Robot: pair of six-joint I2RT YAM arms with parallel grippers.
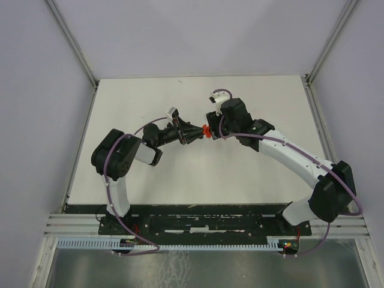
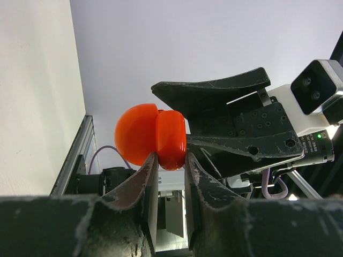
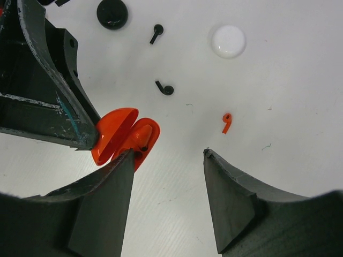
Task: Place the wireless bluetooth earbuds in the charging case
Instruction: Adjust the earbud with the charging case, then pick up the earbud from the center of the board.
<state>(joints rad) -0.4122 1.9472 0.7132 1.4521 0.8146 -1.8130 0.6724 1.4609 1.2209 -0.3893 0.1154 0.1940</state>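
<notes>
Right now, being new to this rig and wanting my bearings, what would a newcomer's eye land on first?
The bright red case, its lid ajar, is pinched in the left gripper above mid-table, with the right gripper open beside it. On the white table below lie a red earbud, two black earbuds, a black case and a white case.

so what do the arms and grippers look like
The left arm and right arm have white links, bulky black joints and a purple cable looped along each. The left gripper and right gripper have two dark, scuffed, wedge-shaped fingers apiece.
</notes>
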